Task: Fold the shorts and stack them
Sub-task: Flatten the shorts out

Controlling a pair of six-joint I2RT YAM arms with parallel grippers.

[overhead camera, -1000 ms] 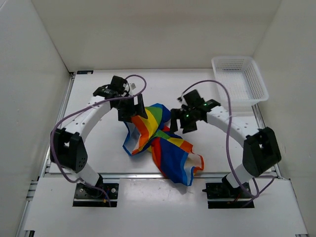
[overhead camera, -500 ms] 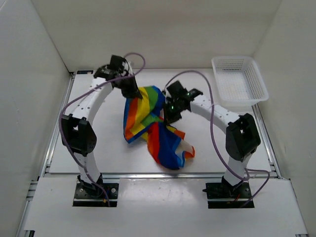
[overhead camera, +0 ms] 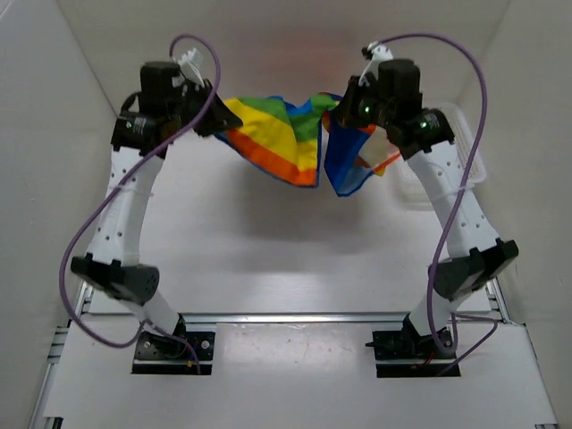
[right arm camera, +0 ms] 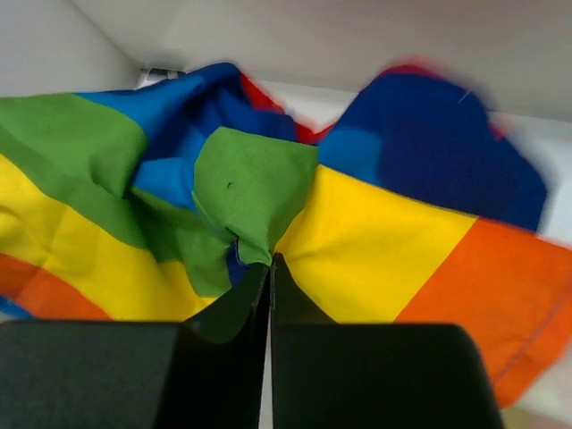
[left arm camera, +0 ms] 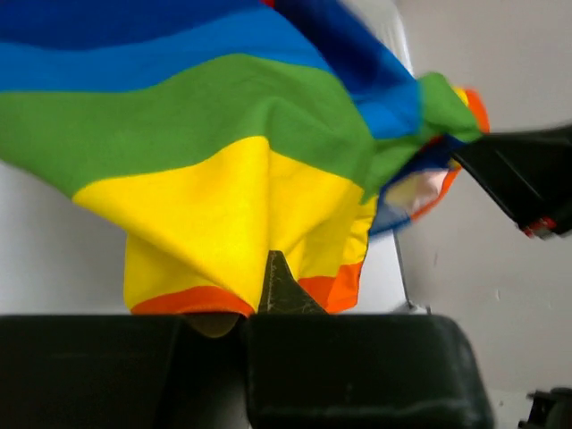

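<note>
The rainbow-striped shorts (overhead camera: 286, 134) hang in the air between both raised arms, sagging in the middle above the table. My left gripper (overhead camera: 217, 119) is shut on their left end; in the left wrist view one dark finger (left arm camera: 281, 286) pokes out from under the yellow and orange cloth (left arm camera: 223, 206). My right gripper (overhead camera: 344, 114) is shut on the right end. Its two fingertips (right arm camera: 268, 264) pinch a bunched green fold of the shorts (right arm camera: 255, 188). A blue and orange part (overhead camera: 353, 165) hangs down below the right gripper.
A white mesh basket (overhead camera: 465, 152) stands at the back right, mostly hidden behind the right arm. White walls close in the back and both sides. The table (overhead camera: 286, 259) lies bare beneath the hanging cloth.
Both grippers closed on the shorts where they lay crumpled on the table and have lifted them high toward the back, spreading them between the two arms.
</note>
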